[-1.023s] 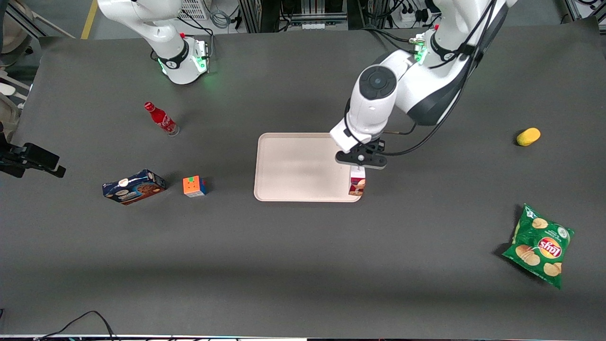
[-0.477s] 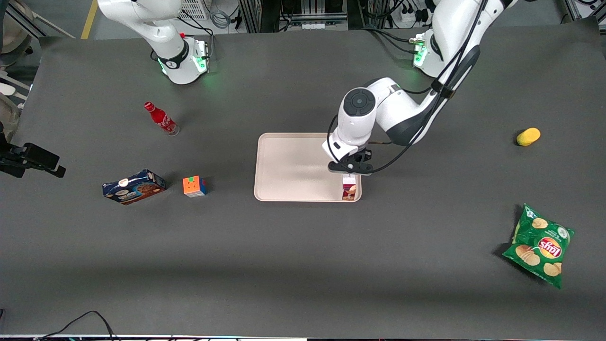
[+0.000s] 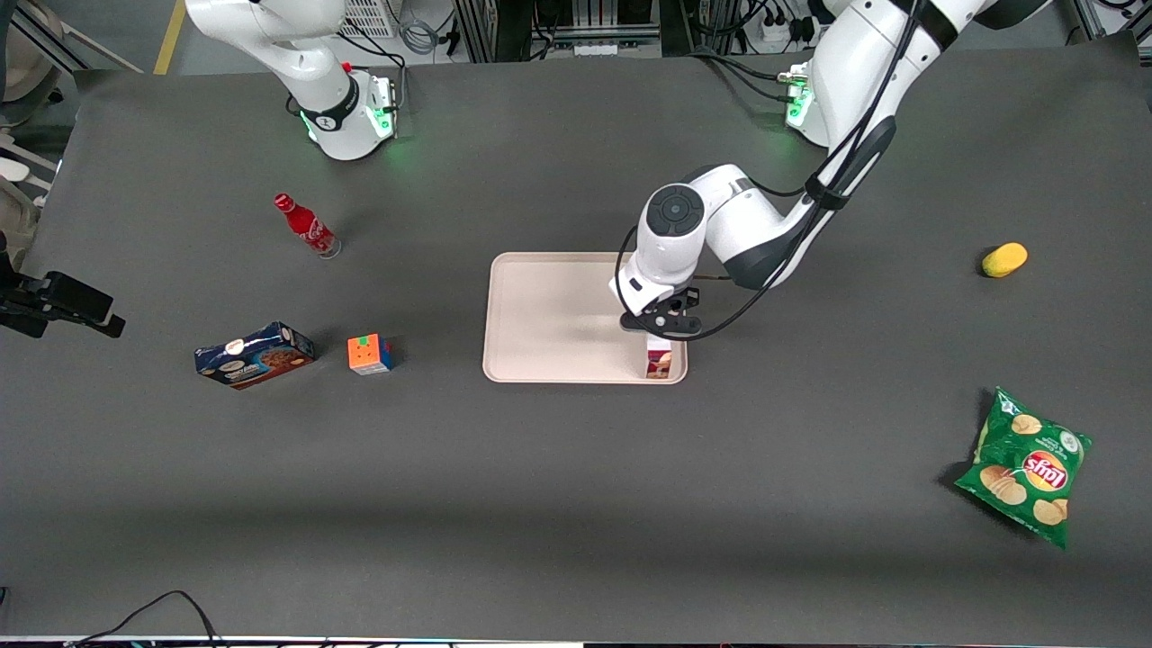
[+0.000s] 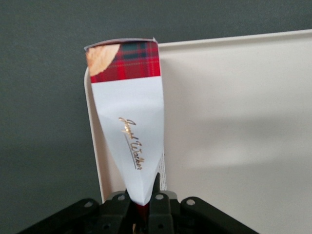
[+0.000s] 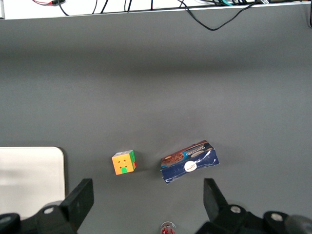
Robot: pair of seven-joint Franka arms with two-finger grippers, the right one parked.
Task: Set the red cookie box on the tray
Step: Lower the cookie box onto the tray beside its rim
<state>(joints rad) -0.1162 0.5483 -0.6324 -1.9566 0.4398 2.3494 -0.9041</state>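
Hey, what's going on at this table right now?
The left arm's gripper is shut on the red cookie box, holding it on end over the tray, at the corner nearest the front camera on the working arm's end. The box's lower end is inside the rim; whether it rests on the tray is unclear.

Red-tartan-and-white red cookie box (image 4: 129, 122), pinkish-beige tray (image 3: 549, 315)
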